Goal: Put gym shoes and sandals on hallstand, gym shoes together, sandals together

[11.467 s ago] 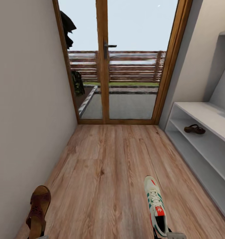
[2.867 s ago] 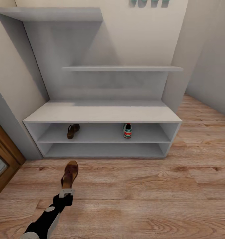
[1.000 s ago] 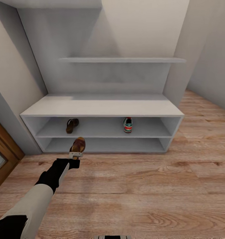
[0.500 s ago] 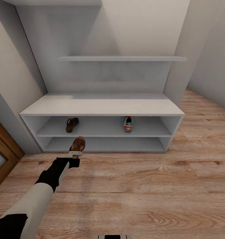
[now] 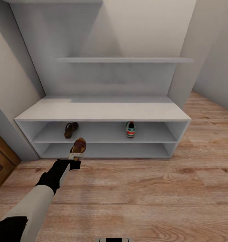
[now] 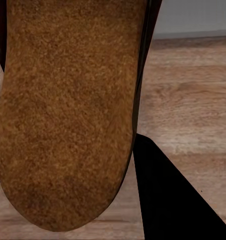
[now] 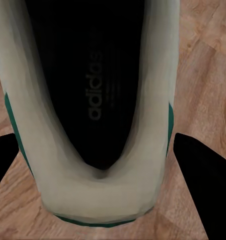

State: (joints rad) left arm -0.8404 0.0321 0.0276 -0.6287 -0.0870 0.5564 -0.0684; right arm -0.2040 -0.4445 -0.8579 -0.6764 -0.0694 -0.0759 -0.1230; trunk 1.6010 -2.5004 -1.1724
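The pale-grey hallstand [image 5: 104,111] stands ahead against the wall. On its upper shelf row lie one reddish-brown sandal [image 5: 71,129] at the left and one white gym shoe [image 5: 129,129] with a red-and-green heel right of centre. My left gripper [image 5: 76,156] reaches out over the floor in front of the lower shelf, shut on the second sandal [image 5: 79,146]. That sandal's tan footbed [image 6: 68,115] is close up in the left wrist view. In the right wrist view my right gripper [image 7: 100,165] is shut on the second gym shoe [image 7: 95,195], its heel between the dark fingers [image 7: 203,175].
Wood plank floor [image 5: 154,195] spreads before the hallstand. A wooden door frame [image 5: 1,158] stands at the left. Grey walls close in on both sides, and a wall shelf [image 5: 125,60] hangs above the bench top.
The whole view has shifted: the hallstand looks slightly nearer and wider, so the camera moved. My left arm with the sandal holds the same pose in the picture.
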